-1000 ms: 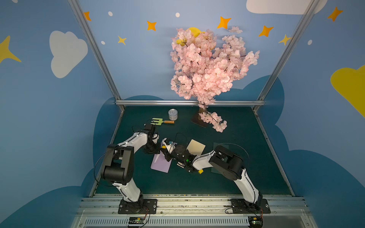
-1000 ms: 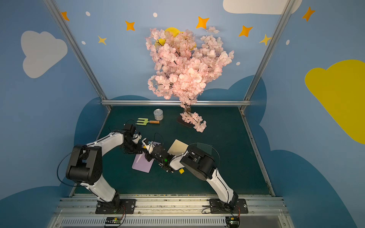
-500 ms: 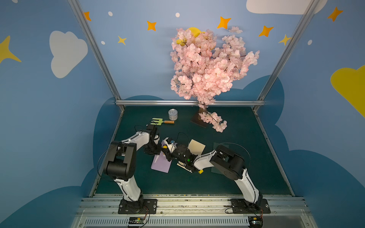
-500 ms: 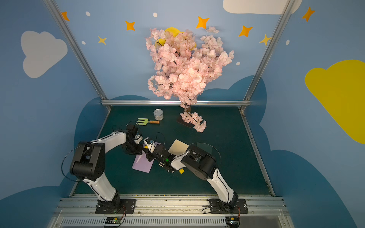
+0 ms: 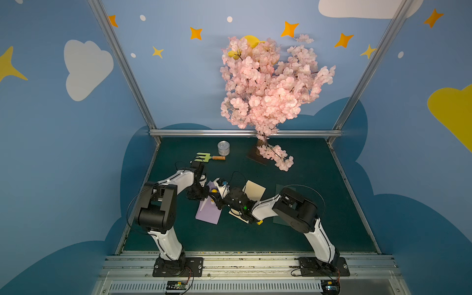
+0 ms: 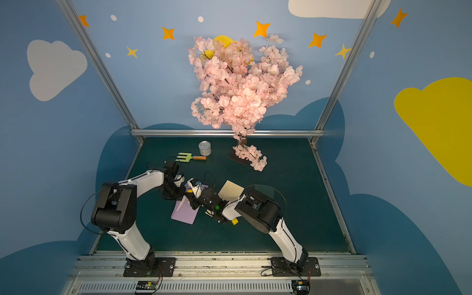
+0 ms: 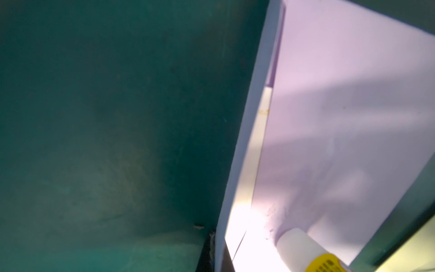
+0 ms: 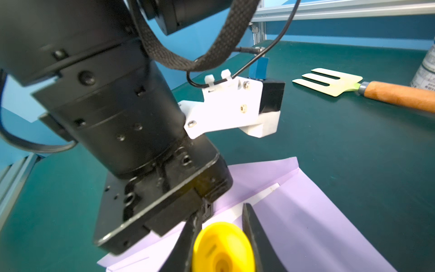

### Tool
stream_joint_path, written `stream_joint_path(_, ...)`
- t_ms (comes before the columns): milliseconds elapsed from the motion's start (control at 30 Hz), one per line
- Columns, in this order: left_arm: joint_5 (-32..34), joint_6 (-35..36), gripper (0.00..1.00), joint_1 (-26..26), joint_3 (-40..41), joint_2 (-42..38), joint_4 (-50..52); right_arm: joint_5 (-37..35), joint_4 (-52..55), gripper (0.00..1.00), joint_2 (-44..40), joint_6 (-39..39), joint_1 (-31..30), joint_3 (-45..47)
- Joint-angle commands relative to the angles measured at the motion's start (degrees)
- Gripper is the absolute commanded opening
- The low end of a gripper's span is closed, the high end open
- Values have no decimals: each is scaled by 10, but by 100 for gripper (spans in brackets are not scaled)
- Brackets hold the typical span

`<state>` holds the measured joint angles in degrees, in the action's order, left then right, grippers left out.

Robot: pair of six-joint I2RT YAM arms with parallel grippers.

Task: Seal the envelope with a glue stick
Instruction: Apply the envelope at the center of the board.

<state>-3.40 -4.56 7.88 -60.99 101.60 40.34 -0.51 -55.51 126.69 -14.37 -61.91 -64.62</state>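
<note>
The pale cream envelope (image 5: 255, 190) lies flat on the mat, partly under my right arm. My right gripper (image 8: 222, 227) is shut on the yellow glue stick (image 8: 222, 247). The stick's white tip (image 7: 297, 246) presses on a lilac envelope (image 5: 209, 213), not on the cream one. My left gripper (image 5: 200, 196) is right beside it, shut on the lilac envelope's raised flap (image 7: 237, 164). In both top views the two grippers meet over the lilac envelope's far end (image 6: 185, 212).
A yellow cap (image 5: 259, 222) lies by the right forearm. A dark green envelope (image 5: 278, 219) sits under the right arm. At the back stand a tin can (image 5: 223, 148), a green garden fork (image 5: 204, 157) and a pink blossom tree (image 5: 268, 153).
My left gripper's jaws have closed on the lilac flap and its elbow has shifted slightly. The right gripper still holds the glue stick but has moved it slightly to the right.
</note>
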Motion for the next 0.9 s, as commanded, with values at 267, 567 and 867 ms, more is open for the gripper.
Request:
stream_joint_path(267,-40,1,2,3,2,9,19,-11,29,0,37,-39,20,-52)
stream_joint_path(567,-43,10,2,4,4,5,28,-49,67,0,68,26,56,-118)
stream_joint_path(867,-25,18,2,2,0,21,40,-60,56,0,57,23,73,-96)
